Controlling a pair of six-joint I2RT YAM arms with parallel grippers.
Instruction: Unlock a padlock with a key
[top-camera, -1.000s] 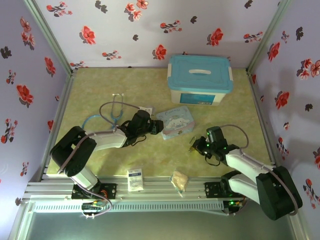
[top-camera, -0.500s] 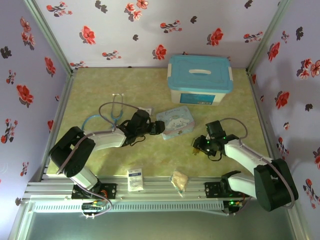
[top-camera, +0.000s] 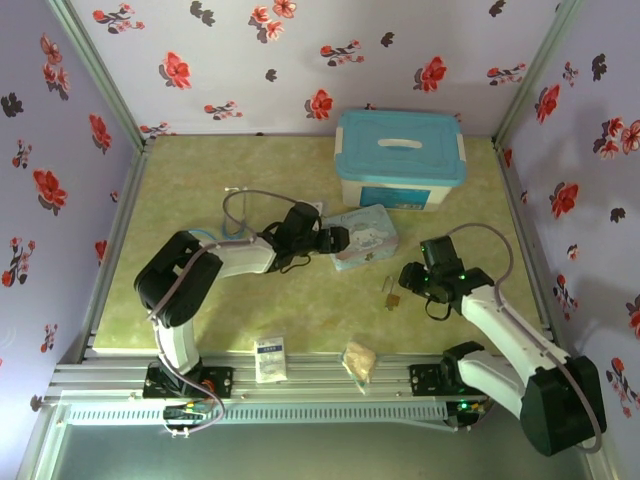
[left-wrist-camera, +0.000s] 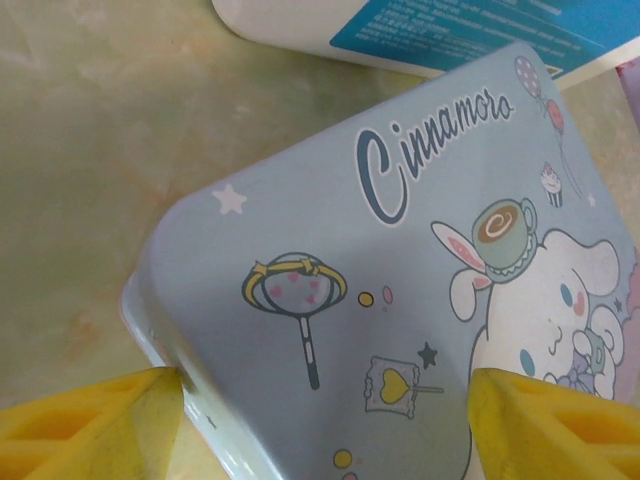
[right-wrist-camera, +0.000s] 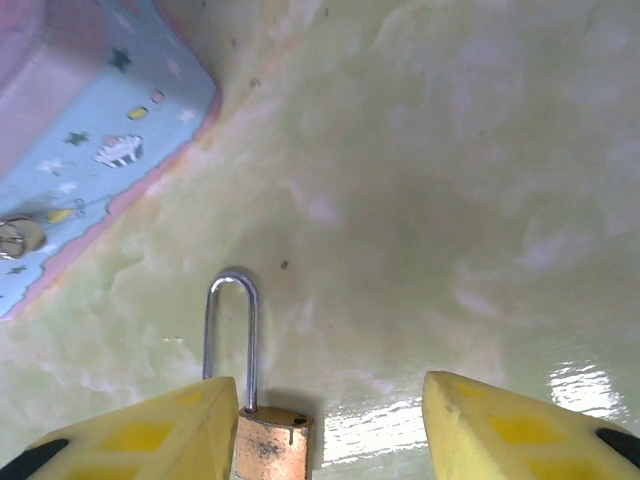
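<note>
Right wrist view: padlock (right-wrist-camera: 272, 445) lay flat on the table (right-wrist-camera: 470, 200), its brass body between the fingers of my right claw (right-wrist-camera: 330, 385), close against the finger on the view's left, with a clear gap to the other. That claw was spread and pinched nothing. Shackle (right-wrist-camera: 230, 280) pointed away from me, toward the tin (right-wrist-camera: 100, 130). One leg entered the body at its edge and the other ran behind my finger, so I could not tell locked from sprung. Key too small to pick out with confidence. Left claw (left-wrist-camera: 325, 385) was likewise spread, straddling a corner of the tin and gripping nothing. My reckoning: my right claw had just let go of the padlock and was drawing up away from it. To grip the lock well again, I should centre the claw on the brass first, then close on its flat sides. I should keep the fingers off the shackle and leave the keyhole end bare. A lopsided pinch would likely spin so small a lock out from between the fingers.
</note>
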